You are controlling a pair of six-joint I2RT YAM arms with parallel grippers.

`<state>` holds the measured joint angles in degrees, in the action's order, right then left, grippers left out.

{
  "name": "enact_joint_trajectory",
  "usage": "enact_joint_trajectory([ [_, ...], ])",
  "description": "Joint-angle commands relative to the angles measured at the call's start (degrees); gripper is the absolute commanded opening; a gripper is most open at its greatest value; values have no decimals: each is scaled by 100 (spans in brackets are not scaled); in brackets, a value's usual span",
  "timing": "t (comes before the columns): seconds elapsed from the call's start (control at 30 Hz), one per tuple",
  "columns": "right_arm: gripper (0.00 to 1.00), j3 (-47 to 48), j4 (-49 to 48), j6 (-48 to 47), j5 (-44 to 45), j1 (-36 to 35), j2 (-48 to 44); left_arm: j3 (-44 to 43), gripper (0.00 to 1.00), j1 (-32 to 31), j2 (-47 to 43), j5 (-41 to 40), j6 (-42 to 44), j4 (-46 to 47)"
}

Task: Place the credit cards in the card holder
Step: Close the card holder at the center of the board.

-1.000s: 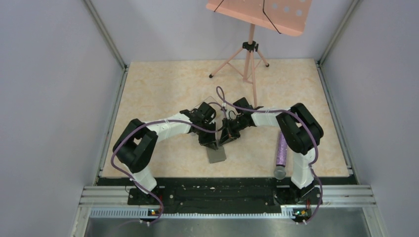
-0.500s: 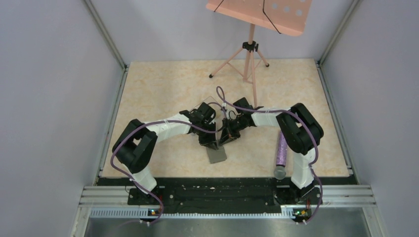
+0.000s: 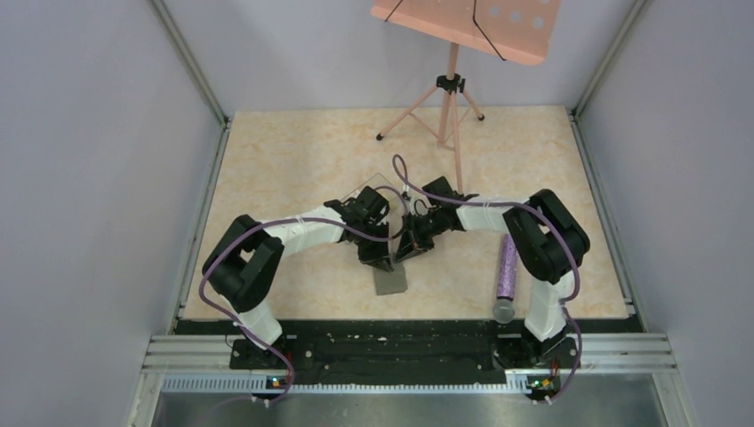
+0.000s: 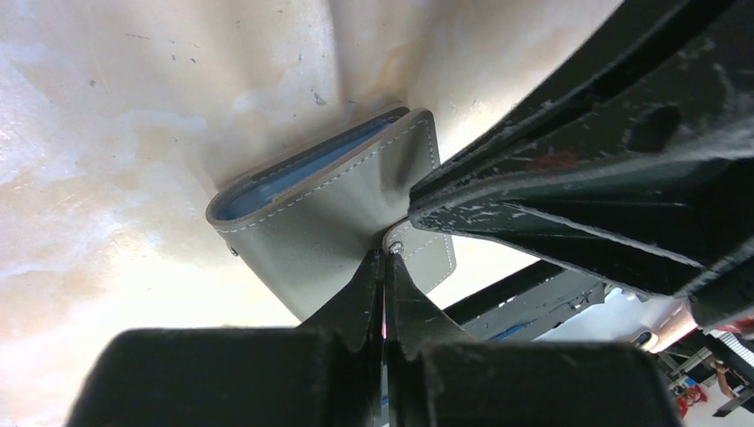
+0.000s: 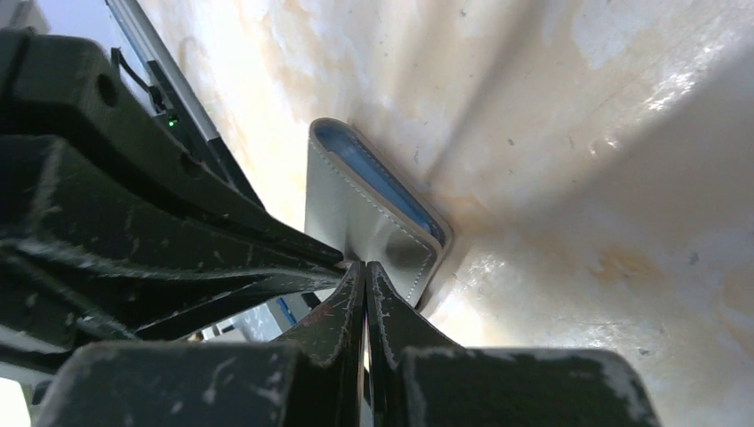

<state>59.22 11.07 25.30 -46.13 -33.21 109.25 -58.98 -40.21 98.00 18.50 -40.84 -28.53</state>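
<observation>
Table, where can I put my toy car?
Bare table lies far left, between the wall and the pink stand, and far right past the stand. The middle is crowded: left tool and right tool meet at the card holder.

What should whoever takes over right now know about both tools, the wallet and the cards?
Left tool: shut, tips at the wallet edge by its snap tab; I can't confirm a pinch.
Right tool: shut, tips against the same wallet.
Wallet: folded, lying between both tools.
Done: blue edges, likely cards, show inside the fold; no loose ones in view.
Left: probably just press it closed, then back both arms off.
</observation>
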Motion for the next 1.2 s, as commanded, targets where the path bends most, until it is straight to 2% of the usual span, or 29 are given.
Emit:
enact_joint_trajectory([
  [0.0, 0, -82, -280, -44, -47, -18, -510, 71, 0, -40, -8, -9, -38, 13],
  [0.87, 0, -211, 233, -543, -243, -19, -583, -166, 0, -180, -252, 98, -25, 300],
  [1.17, 0, -251, 543, -746, -120, -18, -573, -176, 0, -211, 15, 115, -28, 197],
])
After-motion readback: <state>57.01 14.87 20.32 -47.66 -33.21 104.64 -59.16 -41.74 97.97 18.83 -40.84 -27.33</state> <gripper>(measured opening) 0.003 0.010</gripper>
